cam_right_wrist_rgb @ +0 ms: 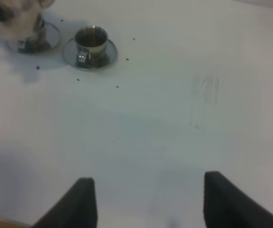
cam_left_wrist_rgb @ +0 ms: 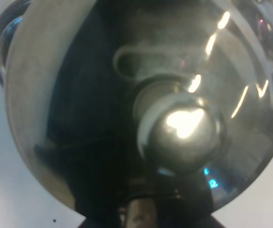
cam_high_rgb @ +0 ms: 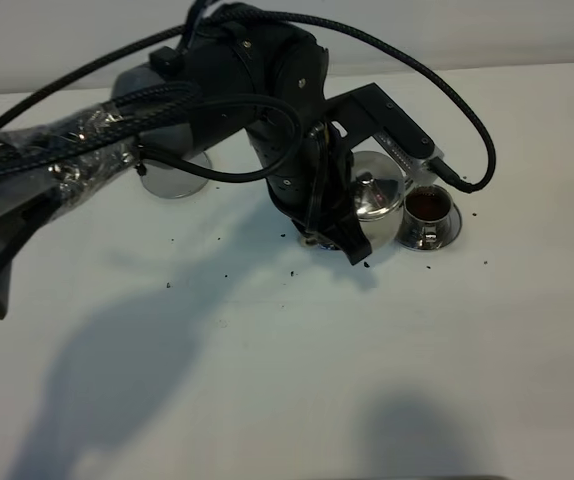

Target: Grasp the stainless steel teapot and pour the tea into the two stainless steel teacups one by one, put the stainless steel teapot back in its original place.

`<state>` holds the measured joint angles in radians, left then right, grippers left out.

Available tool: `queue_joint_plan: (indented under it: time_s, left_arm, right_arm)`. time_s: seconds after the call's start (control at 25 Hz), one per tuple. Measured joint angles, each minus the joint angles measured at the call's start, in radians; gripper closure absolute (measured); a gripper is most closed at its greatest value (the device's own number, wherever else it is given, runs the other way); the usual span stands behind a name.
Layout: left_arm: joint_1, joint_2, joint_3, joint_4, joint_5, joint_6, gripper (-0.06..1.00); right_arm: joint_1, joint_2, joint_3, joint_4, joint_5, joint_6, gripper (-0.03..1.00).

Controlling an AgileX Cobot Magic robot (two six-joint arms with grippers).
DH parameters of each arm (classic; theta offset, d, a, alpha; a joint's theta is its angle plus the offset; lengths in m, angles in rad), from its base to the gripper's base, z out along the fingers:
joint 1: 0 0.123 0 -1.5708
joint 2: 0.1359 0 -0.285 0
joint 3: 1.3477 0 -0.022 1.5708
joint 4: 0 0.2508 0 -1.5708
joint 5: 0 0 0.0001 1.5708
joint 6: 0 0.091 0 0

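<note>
My left gripper (cam_high_rgb: 341, 226) reaches to the middle of the table and is shut on the handle of the stainless steel teapot (cam_high_rgb: 377, 195), held off the table. In the left wrist view the teapot's lid and knob (cam_left_wrist_rgb: 181, 126) fill the picture. One teacup (cam_high_rgb: 429, 205) holds brown tea and stands on its saucer (cam_high_rgb: 437, 236) just right of the pot. The other teacup (cam_right_wrist_rgb: 32, 39) sits under the blurred teapot (cam_right_wrist_rgb: 13, 13); the arm hides it in the high view. The bare saucer (cam_high_rgb: 174, 182) lies at the back left. My right gripper (cam_right_wrist_rgb: 148, 204) is open over bare table.
Dark tea specks (cam_high_rgb: 292, 272) are scattered over the white table (cam_high_rgb: 367, 380) around the cups. The left arm and its cables (cam_high_rgb: 117, 130) stretch from the left edge across the back of the table. In the right wrist view the filled cup (cam_right_wrist_rgb: 91, 42) stands far from the fingers.
</note>
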<state>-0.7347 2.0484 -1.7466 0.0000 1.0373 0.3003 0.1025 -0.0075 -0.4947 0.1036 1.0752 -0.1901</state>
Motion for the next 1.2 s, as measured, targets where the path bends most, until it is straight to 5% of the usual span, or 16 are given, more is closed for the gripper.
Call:
queue_joint_plan:
  time_s: [1.2]
  left_arm:
    - [0.0, 0.157, 0.0, -0.086, -0.074, 0.015, 0.72]
  right_arm:
    - [0.0, 0.0, 0.0, 0.0, 0.0, 0.0, 0.48]
